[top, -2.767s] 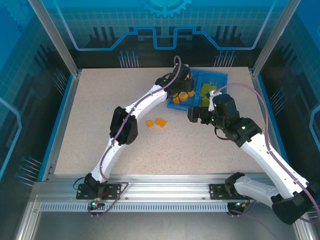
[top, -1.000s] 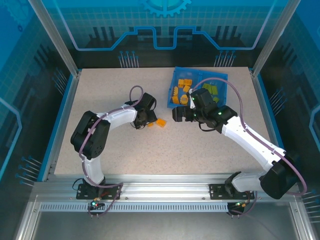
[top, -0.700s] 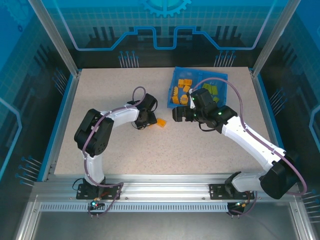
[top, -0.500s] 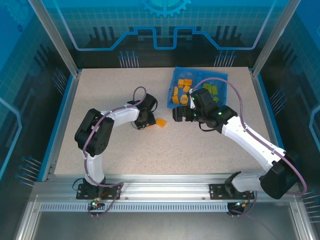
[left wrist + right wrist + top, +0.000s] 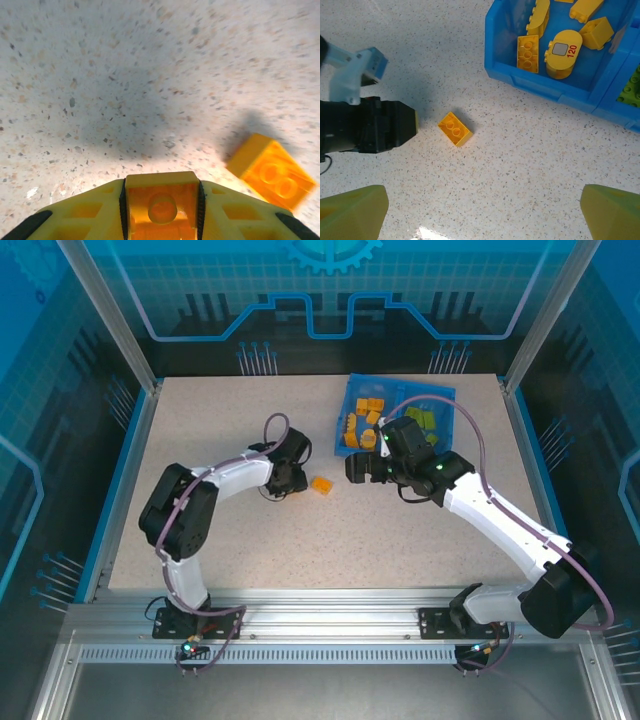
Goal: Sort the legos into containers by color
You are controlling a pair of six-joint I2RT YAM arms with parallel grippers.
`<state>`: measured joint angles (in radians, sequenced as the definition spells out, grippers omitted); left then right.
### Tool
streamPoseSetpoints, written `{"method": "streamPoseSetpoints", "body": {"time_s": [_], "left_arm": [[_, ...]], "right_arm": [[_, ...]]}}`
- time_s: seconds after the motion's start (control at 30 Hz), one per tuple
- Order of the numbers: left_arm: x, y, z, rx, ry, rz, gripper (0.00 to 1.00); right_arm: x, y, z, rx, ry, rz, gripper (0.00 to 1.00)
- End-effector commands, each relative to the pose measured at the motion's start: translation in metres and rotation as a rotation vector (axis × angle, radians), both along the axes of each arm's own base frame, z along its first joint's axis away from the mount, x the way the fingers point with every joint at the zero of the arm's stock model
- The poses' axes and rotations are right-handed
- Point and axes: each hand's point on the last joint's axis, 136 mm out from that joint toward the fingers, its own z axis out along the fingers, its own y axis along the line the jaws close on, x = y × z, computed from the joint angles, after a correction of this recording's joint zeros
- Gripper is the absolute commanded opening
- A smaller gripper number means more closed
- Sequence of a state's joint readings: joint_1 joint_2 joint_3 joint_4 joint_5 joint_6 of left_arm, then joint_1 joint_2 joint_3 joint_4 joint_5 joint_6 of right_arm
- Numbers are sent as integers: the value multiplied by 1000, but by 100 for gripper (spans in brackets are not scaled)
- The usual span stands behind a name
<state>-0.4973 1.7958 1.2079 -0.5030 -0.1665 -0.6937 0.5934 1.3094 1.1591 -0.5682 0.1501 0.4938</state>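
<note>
My left gripper [image 5: 161, 185] is shut on an orange lego [image 5: 161, 210] just above the table; in the top view it [image 5: 287, 480] sits left of centre. A second orange lego [image 5: 321, 485] [image 5: 272, 170] [image 5: 454, 128] lies loose on the table just to its right. My right gripper [image 5: 482, 200] hangs open and empty over the table, in the top view [image 5: 355, 468] near the tray's front left corner. The blue tray [image 5: 398, 390] [image 5: 535, 82] holds orange legos [image 5: 560, 50] in its left compartment and lime green legos [image 5: 420, 420] in its right one.
The left gripper's black body [image 5: 370, 125] lies close to the loose brick. A blue rim [image 5: 130, 475] borders the speckled table, and metal posts [image 5: 110, 315] stand at the back corners. The right arm's links [image 5: 500, 515] cross the right half.
The left gripper closed on the left of two orange bricks on the table and now holds it; one brick stays loose. The left elbow shifted. The right arm stayed put over the last second.
</note>
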Motion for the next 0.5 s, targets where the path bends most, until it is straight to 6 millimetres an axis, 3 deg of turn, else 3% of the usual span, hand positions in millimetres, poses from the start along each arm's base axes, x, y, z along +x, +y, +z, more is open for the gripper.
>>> {"method": "streamPoseSetpoints", "body": {"time_s": [0.0,0.13,0.23,0.33,0.47], "left_arm": [[3,-15,50,10,-122,-89,38],[17,-50,100,16,-269,-211,40],[42,-79,130,39,-385,-294,41],[72,-104,144,49,-466,-344,41],[124,-141,147,70,-567,-414,40]], "right_arm": [[-4,6,11,5,-17,14,100],[-3,4,16,3,-33,4,100],[-2,0,18,-1,-48,-20,100],[-4,-4,19,0,-56,-35,100],[-8,-10,19,-8,-60,-46,100]]}}
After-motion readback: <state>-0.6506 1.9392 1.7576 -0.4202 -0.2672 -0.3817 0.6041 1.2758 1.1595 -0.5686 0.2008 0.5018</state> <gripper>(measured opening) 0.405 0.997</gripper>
